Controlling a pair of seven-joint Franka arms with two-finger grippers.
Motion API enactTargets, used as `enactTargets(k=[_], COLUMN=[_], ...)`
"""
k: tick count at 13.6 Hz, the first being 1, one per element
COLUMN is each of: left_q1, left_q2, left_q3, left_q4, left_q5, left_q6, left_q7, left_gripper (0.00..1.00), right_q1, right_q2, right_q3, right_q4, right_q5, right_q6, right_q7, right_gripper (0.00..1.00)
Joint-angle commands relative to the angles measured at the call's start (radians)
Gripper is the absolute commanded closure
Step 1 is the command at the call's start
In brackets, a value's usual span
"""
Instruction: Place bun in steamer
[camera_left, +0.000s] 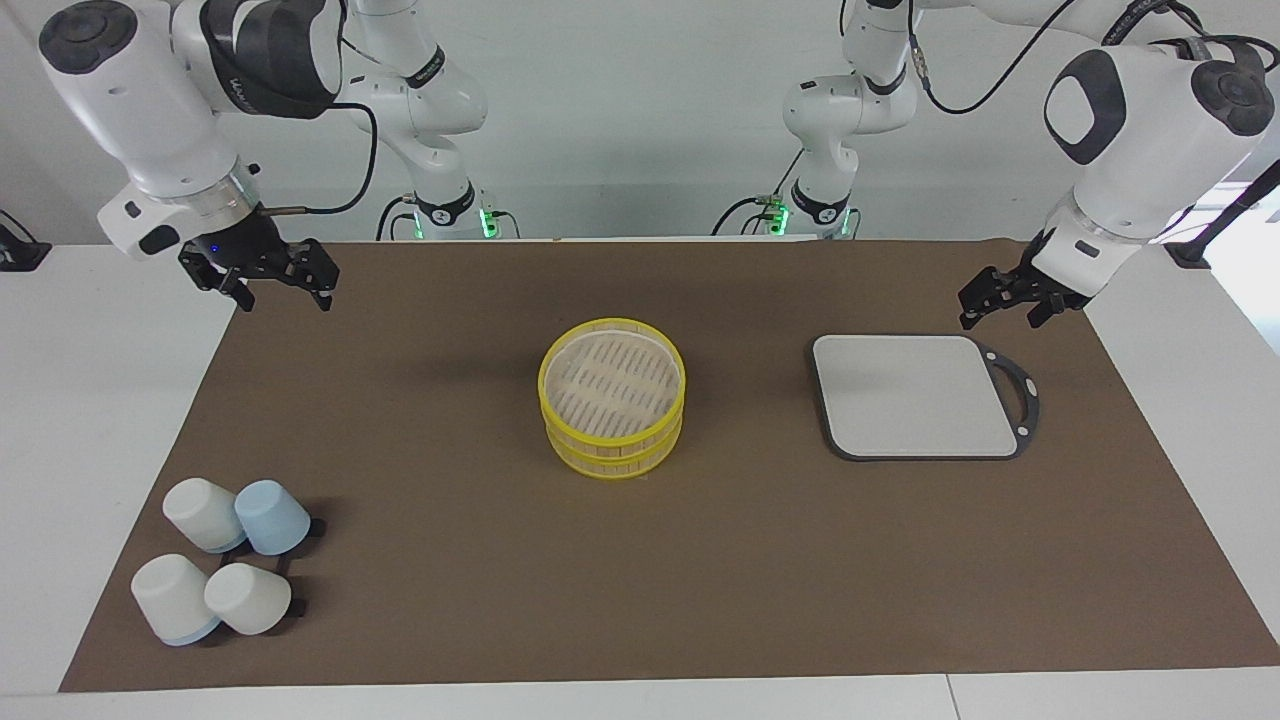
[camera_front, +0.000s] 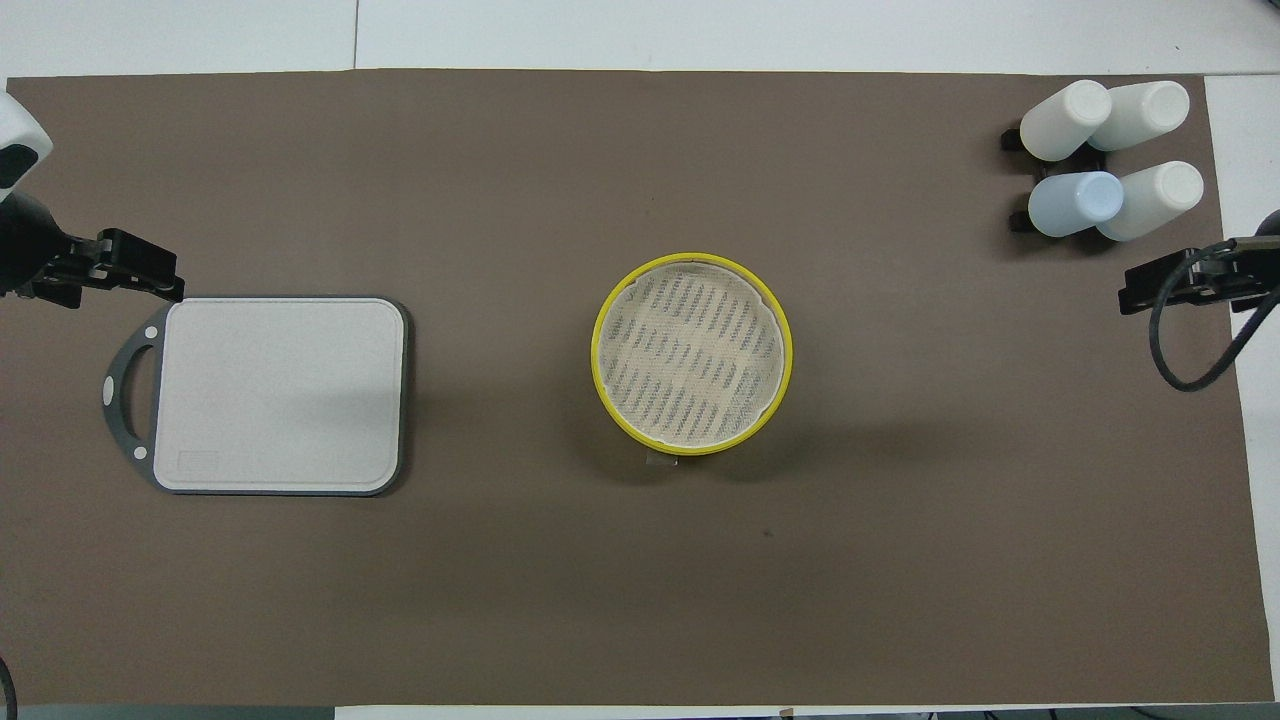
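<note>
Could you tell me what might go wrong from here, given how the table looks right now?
1. No bun shows anywhere, while the steamer sits lidded mid-table; it may already be inside, or missing.
2. The right gripper, open and empty, hangs over the mat's edge, with the cups at its end; a low sweep could topple them.
3. The left gripper hovers close by the board.

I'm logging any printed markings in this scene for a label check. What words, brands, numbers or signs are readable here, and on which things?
None can be read.
Right arm: pale lettering on its dark band, too small and slanted to read.
Grey board: a faint embossed rectangle at one corner, no legible text.
Steamer, cups, brown mat: no markings visible.
</note>
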Motion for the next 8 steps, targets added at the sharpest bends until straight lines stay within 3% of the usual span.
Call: enactTargets(k=[1, 8], left_q1=[-0.007, -0.012], left_q2=[-0.007, -0.107], left_q3=[0.008, 0.003], left_q4=[0.001, -0.067], left_q5=[-0.008, -0.008], left_q6=[0.006, -0.004], left_q7=[0.014, 0.007], left_gripper=[0.0, 0.0], right_q1=[-0.029, -0.043], right_q2=[-0.019, -0.002], right_q3=[0.016, 0.016], right_q4=[-0.025, 0.018], right_q5=[0.011, 0.018], right_q6=[0.031, -0.001], right_q7=[-0.026, -0.024], right_gripper=[0.0, 0.0])
